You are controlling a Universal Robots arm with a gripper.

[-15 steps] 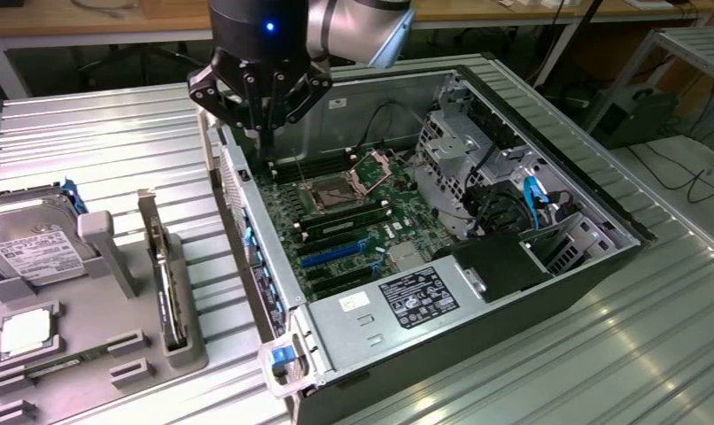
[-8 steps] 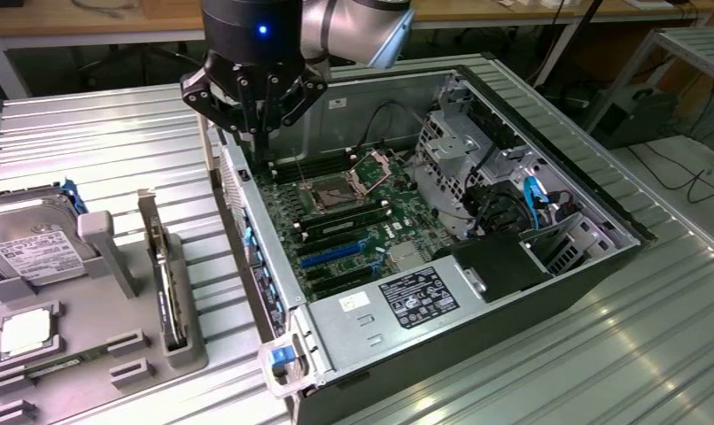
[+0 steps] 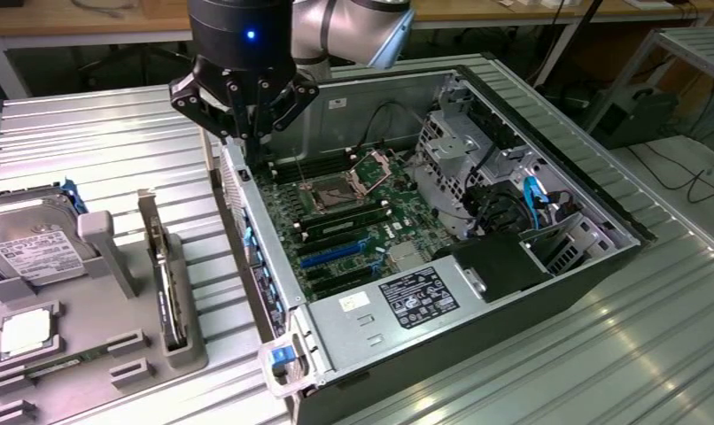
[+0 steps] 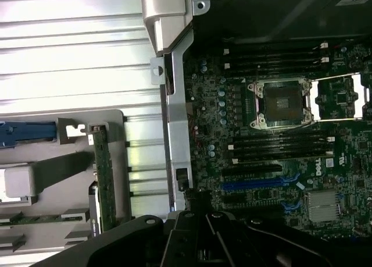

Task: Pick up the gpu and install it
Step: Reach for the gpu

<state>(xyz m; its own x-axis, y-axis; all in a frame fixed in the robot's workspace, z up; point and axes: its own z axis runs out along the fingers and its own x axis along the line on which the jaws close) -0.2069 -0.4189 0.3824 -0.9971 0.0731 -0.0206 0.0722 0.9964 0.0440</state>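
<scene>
- Hovering with the gripper [image 3: 248, 152] clenched fully together and grasping nothing, just above the rear wall [image 3: 253, 239] of the open computer case [image 3: 593, 266].
- Locating the gpu [image 3: 166, 288] off to the gripper's side and lower than its fingertips, outside the case and across that rear wall from the motherboard [image 3: 357, 221]; standing on its long edge in the grey holder [image 3: 120, 354], untouched.
- Seeing the same card [image 4: 103, 180] from the wrist camera as a thin upright strip beside the gripper [image 4: 200, 220], with only the narrow top edge on offer.
- Reading the step in hand as the reach for the card, so probably needing the jaws spread before going any lower; clenched fingers would only be knocking that top edge.
- Aiming, by this judgement, at the middle of the top edge and pinching across the two flat faces, not along the length.
- Lining the jaws up with the card's long run to avoid twisting it in the holder's groove.
- Minding the hard drive [image 3: 32, 243], lying farther from the gripper than the card and well apart from it.
- Noting the blue slot [image 3: 333, 255] below and inward of the gripper, lying bare.
</scene>
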